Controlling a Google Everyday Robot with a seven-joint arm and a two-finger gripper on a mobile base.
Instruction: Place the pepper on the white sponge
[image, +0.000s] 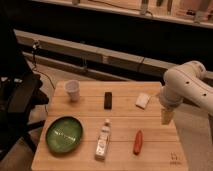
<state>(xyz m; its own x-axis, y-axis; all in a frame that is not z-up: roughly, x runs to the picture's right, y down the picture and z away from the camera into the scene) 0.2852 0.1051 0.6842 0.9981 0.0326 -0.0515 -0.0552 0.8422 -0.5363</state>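
we've got the gripper (166, 116) hovering behind-right of the pepper (138, 142), can't tell if it's open, but it's not holding anything | pepper's long axis runs front-to-back | white sponge (143, 100) sits further behind the pepper

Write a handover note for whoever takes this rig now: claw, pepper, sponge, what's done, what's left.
The claw: pointing down at the table's right edge, just right of the white sponge, clear of the pepper.
The pepper: lying on the table nearer the front, right of the bottle.
Done: nothing yet; pepper not grasped.
Left: grasp pepper, carry it to the sponge, set it on top.
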